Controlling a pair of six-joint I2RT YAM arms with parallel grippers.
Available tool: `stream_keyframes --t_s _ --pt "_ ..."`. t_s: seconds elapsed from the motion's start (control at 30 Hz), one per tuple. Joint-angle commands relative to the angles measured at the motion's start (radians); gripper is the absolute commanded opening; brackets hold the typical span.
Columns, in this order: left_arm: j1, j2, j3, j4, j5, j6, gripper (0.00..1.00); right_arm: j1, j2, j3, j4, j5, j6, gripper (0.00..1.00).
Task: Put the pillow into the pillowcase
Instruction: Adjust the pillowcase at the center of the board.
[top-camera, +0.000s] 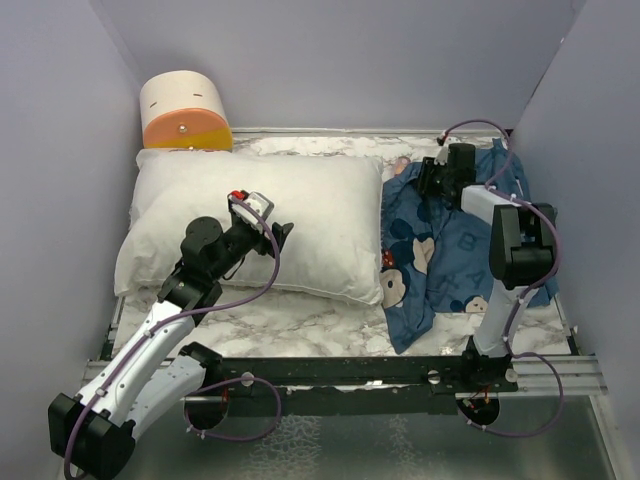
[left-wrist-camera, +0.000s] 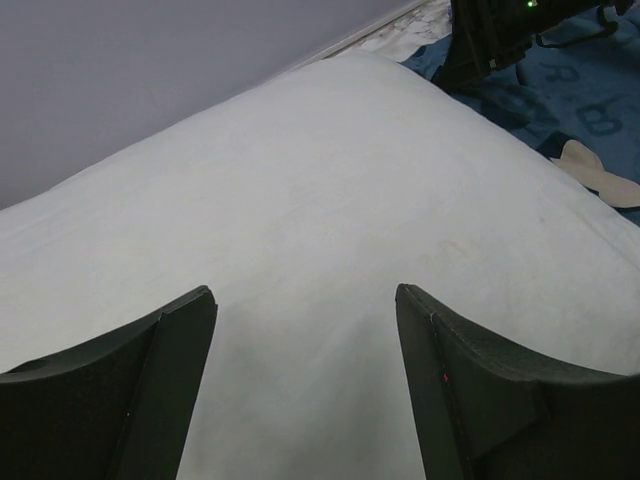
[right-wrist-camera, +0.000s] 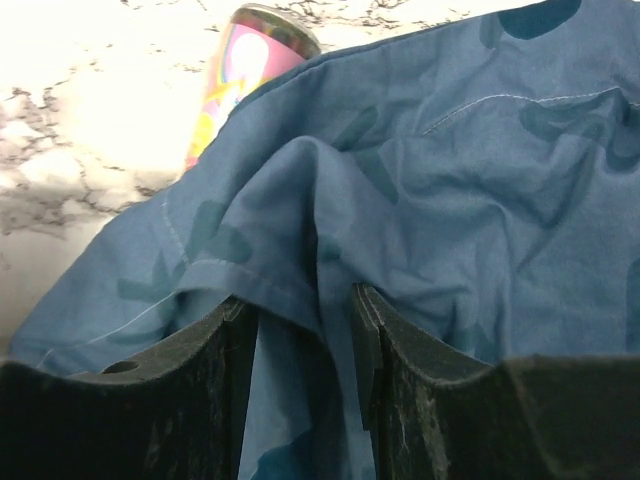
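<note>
The white pillow (top-camera: 265, 225) lies on the left half of the table and fills the left wrist view (left-wrist-camera: 320, 190). My left gripper (top-camera: 272, 232) hovers over its middle, open and empty, with the fingers (left-wrist-camera: 170, 340) wide apart just above the fabric. The dark blue pillowcase (top-camera: 440, 260) lies crumpled to the right of the pillow. My right gripper (top-camera: 432, 178) is at its far left corner. Its jaws stand partly apart around a raised fold of the pillowcase (right-wrist-camera: 300, 250), and the fingers (right-wrist-camera: 225, 340) press into the cloth.
A cream and orange cylinder (top-camera: 185, 112) stands at the back left behind the pillow. A colourful can (right-wrist-camera: 245, 70) lies on the marble table (top-camera: 300, 320) by the pillowcase edge. Grey walls close in on three sides.
</note>
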Motion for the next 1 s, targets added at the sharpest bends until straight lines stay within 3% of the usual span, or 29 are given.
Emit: stream_keyframes --t_s 0.0,0.3,0.43,0.57,0.97 --pt "-0.004 -0.015 -0.012 0.015 -0.031 0.027 0.75 0.025 0.058 0.066 0.000 0.088 -0.043 0.42" --pt "-0.004 -0.013 -0.017 0.016 -0.016 0.040 0.75 0.056 0.043 0.063 0.085 0.148 -0.061 0.28" --pt "-0.004 -0.015 -0.019 0.017 -0.015 0.046 0.75 0.072 0.016 0.055 0.116 0.152 -0.066 0.14" --pt "-0.005 -0.015 -0.022 0.018 -0.012 0.048 0.75 0.088 -0.009 0.066 0.124 0.152 -0.071 0.06" --pt "-0.004 -0.026 -0.029 0.024 0.013 0.057 0.75 0.158 0.026 0.232 0.073 0.140 -0.091 0.04"
